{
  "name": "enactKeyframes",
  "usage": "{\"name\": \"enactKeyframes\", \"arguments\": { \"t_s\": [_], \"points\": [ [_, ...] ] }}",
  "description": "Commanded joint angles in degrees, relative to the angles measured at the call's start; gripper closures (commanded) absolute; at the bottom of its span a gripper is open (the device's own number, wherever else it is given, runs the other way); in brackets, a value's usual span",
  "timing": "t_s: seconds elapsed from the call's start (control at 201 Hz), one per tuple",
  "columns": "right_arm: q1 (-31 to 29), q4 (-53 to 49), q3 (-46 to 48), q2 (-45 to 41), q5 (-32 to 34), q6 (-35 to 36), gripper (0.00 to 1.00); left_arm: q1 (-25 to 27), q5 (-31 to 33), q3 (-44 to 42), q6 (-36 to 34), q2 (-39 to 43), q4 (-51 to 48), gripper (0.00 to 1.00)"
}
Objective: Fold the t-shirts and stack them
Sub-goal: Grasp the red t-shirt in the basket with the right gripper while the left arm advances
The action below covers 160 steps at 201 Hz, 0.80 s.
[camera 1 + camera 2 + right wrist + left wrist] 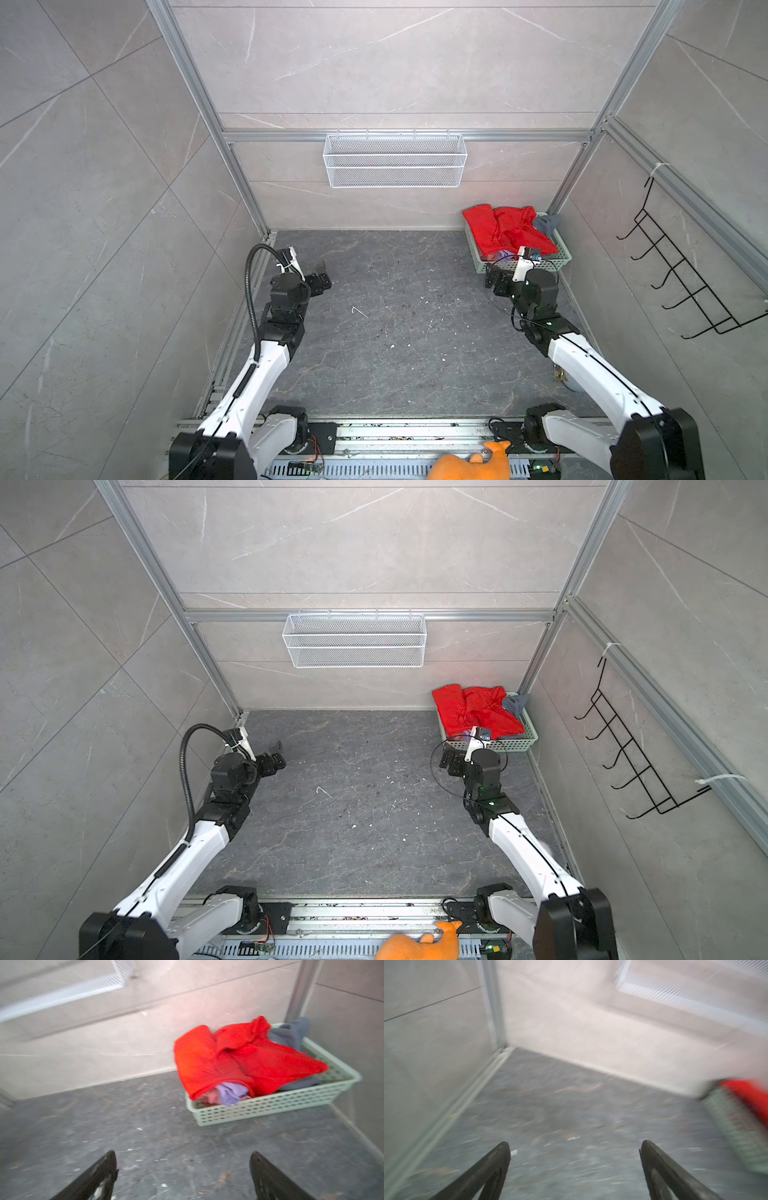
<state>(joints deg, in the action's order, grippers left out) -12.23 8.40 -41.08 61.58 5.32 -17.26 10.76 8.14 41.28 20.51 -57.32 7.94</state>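
Top views overhead, downward; wrists low, sharing basket (270, 1106).

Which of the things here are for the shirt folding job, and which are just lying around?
For the job: red t-shirt, lavender t-shirt, pink t-shirt, grey t-shirt, all heaped in the green basket.

Just lying about: white wire basket on the back wall, black hook rack on the side wall, orange plush toy at the near edge.

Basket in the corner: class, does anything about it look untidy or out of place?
Yes. The red shirt lies crumpled, hanging over the basket rim; a purple shirt and a grey shirt are bunched beneath.
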Motion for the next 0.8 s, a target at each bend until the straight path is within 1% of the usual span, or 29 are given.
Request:
{"name": "enactKeyframes", "arguments": {
  "t_s": [0.0, 0.07, 0.124, 0.184, 0.259, 0.304, 0.368, 0.403, 0.433, 0.493, 0.538, 0.568, 0.622, 0.682, 0.792],
  "points": [
    [-6.67, -15.41, -0.89, -0.7, -9.58, -12.28, 0.01, 6.08, -9.12, 1.84, 15.48, -1.34, -11.09, 0.0],
    [-12.94, -16.62, -2.1, -0.22, -9.61, -16.53, 0.0, 11.7, -11.01, 4.26, 19.57, -4.32, -11.08, 0.0],
    [-17.64, -16.37, -2.18, 0.37, -8.57, -20.48, 0.0, 16.33, -10.48, 5.89, 22.62, -6.74, -10.78, 0.0],
    [-21.33, -15.38, -1.7, 1.15, -8.18, -25.25, 0.0, 20.7, -10.89, 6.81, 25.46, -9.22, -8.9, 0.0],
    [-25.8, -13.64, -0.25, 1.28, -5.89, -30.27, 0.0, 25.87, -8.4, 7.78, 28.21, -11.41, -8.35, 0.0],
    [-28.68, -13.41, 0.48, 0.91, -3.43, -32.2, 0.01, 28.49, -5.63, 8.01, 29.06, -11.83, -8.82, 0.0],
    [-31.78, -14.58, 0.77, 0.43, 0.67, -33.51, 0.0, 31.03, -2.54, 7.85, 28.2, -11.48, -9.17, 0.0],
    [-32.88, -16.64, 0.01, -0.03, 3.31, -33.63, 0.0, 31.32, -2.0, 7.58, 28.46, -11.17, -9.31, 0.0],
    [-33.23, -16.89, -0.32, -0.59, 4.12, -33.34, 0.0, 31.31, -2.73, 6.74, 28.78, -10.81, -7.79, 0.0],
    [-33.3, -13.5, 0.56, -1.28, 3.19, -32.56, 0.0, 31.32, -4.21, 4.75, 29.06, -10.65, -2.97, 0.0],
    [-33.23, -12.36, 0.18, -0.82, 2.6, -32.15, 0.0, 31.25, -4.45, 4.34, 28.91, -10.49, -1.98, 0.0],
    [-33.19, -14.94, -1.34, 0.06, 2.88, -32.75, 0.0, 31.23, -4.19, 4.4, 28.75, -10.37, -2.28, 0.0],
    [-32.61, -23.17, -5.34, 2.13, 6.06, -34.28, 0.0, 31.05, -3.86, 4.64, 27.72, -10.18, -2.33, 0.0],
    [-31.21, -26.4, -9.89, 4.96, 7.59, -28.25, 0.0, 29.65, -3.74, 6.37, 26.34, -10.47, -4.79, 0.0],
    [-30.17, -27.65, -19.16, 10.98, 17.01, -13.65, 0.0, 25.0, -6.94, 10.95, 22.85, -13.02, -8.04, 0.0]
  ]
}}
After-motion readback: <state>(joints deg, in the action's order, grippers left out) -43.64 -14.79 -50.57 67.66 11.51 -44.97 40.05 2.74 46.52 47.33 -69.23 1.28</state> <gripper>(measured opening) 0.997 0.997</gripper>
